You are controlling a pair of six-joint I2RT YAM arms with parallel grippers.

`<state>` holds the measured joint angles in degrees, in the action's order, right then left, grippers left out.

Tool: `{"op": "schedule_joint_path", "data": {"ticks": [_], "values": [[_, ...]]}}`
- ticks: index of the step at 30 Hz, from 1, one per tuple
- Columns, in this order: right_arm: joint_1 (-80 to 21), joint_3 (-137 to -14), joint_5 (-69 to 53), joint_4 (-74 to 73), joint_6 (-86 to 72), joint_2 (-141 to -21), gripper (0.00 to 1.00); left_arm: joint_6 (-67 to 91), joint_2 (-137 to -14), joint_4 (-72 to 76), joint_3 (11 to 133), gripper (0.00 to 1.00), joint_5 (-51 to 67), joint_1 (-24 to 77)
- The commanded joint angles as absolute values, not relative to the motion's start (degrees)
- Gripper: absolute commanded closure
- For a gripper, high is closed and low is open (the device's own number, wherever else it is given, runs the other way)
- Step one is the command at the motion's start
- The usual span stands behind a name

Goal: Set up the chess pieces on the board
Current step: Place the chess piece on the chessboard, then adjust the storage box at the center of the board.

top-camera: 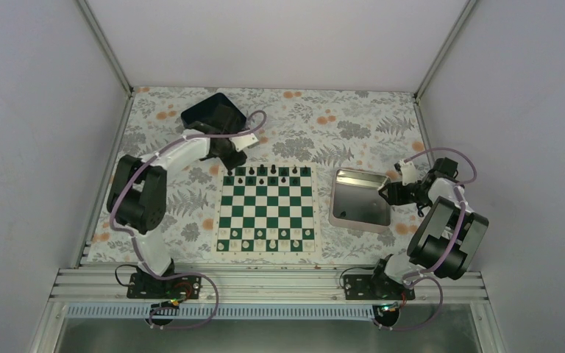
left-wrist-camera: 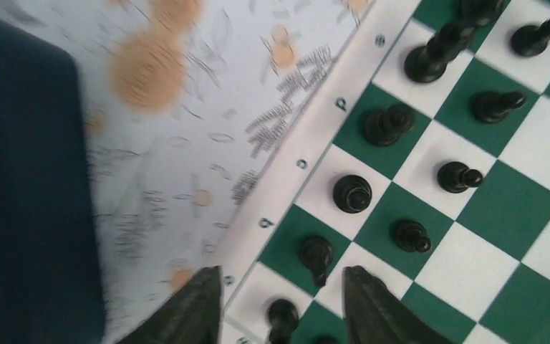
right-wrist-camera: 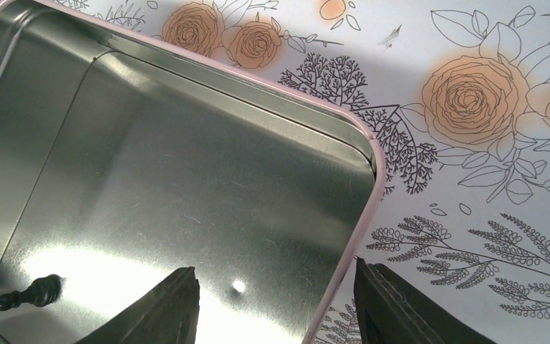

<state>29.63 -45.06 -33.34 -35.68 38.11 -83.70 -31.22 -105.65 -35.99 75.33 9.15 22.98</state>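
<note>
The green and white board (top-camera: 266, 208) lies mid-table. Black chess pieces (top-camera: 265, 175) fill its far two rows except for one square at the right end. My left gripper (top-camera: 232, 159) hangs over the board's far left corner. In the left wrist view it (left-wrist-camera: 279, 290) is open, fingers apart above the corner squares. One black piece (left-wrist-camera: 317, 254) stands between the fingertips and another (left-wrist-camera: 283, 315) lower down; neither is touched. My right gripper (right-wrist-camera: 276, 287) is open and holds nothing, straddling the rim of the silver tray (right-wrist-camera: 372, 165). One black piece (right-wrist-camera: 29, 292) lies on its side in that tray.
White pieces (top-camera: 265, 239) stand along the board's near rows. A dark blue bin (top-camera: 213, 114) sits just beyond the left gripper and shows at the left of the wrist view (left-wrist-camera: 29, 179). The silver tray (top-camera: 360, 200) lies right of the board on the flowered cloth.
</note>
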Motion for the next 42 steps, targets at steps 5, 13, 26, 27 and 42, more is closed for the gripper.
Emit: {"op": "schedule_joint_path", "data": {"ticks": [5,13,26,27,42], "values": [[29.03,-45.46,-33.41,-37.14,40.29,-82.95,0.41,-32.05,-92.55,-42.97,84.03,0.18,8.54,22.68],[27.38,-49.26,-31.12,-48.8,50.0,-77.38,0.35,-30.05,-85.8,-41.48,82.05,0.0,12.42,22.72],[18.6,-58.06,-14.4,-55.88,56.25,-74.71,0.42,-29.62,-89.09,-40.14,82.9,0.0,12.76,26.79],[16.72,-58.83,-13.58,-56.32,55.83,-75.67,0.51,-29.58,-89.19,-40.16,83.1,0.0,12.68,26.87],[5.16,-66.92,-3.34,-52.6,47.7,-90.86,0.96,-31.02,-98.71,-44.44,92.54,0.0,5.43,33.05]]}}
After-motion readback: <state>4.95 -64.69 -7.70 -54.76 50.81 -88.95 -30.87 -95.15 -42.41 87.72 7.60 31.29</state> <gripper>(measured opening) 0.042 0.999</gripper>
